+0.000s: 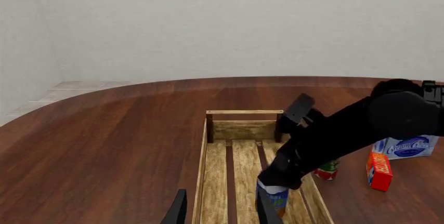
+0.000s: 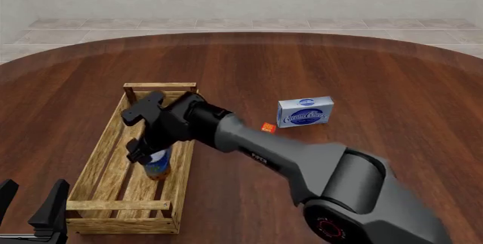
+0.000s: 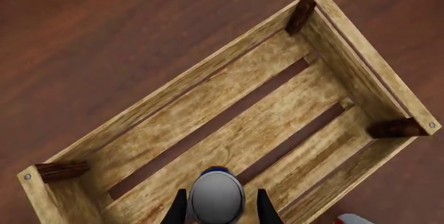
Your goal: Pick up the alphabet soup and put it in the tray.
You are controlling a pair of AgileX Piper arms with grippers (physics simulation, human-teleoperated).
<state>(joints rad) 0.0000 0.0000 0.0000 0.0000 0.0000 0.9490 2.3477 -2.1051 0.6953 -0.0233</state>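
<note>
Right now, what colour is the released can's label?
Blue and orange-yellow on the alphabet soup, clearest in the front view.

Bare simulated room: round wooden table [image 2: 362, 80], blank walls, tiled floor.

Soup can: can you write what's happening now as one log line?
right gripper: open around alphabet soup | soup: on tray floor | left gripper: open, idle

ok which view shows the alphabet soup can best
The front view: the small blue and orange-yellow labelled can shows its label, released in the light wooden slatted tray. The left wrist view shows only its blue lower part; the right wrist view only its silver top.
</note>
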